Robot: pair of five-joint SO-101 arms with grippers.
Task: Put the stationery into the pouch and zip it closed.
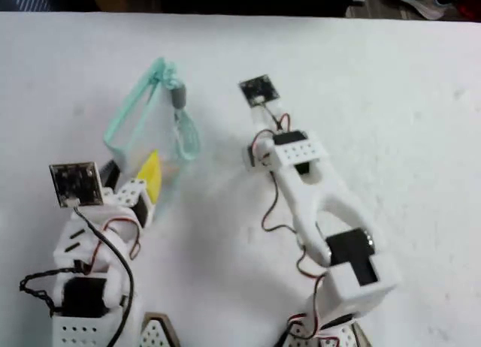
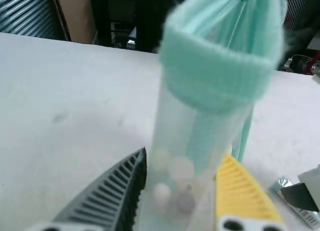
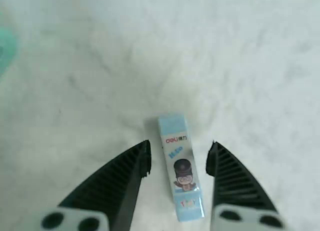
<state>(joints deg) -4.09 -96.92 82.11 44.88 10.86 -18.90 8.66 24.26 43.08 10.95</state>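
The pouch (image 1: 146, 129) is clear plastic with a teal rim and strap, and it is held upright left of centre. My left gripper (image 2: 186, 156) is shut on the pouch (image 2: 210, 76), with the grey finger (image 2: 117, 191) on one side and the yellow finger (image 2: 240, 191) on the other. Small round pieces show through its clear wall. In the high view the yellow finger (image 1: 150, 174) rests at the pouch's near end. A light-blue eraser (image 3: 180, 173) with a cartoon figure lies flat on the table between the open fingers of my right gripper (image 3: 179, 145), untouched.
My right arm (image 1: 297, 152) stands mid-table, right of the pouch, and covers the eraser from above. A dark, silvery object (image 2: 295, 196) sits at the edge of the left wrist view. The table's far edge (image 1: 240, 13) meets a dark background.
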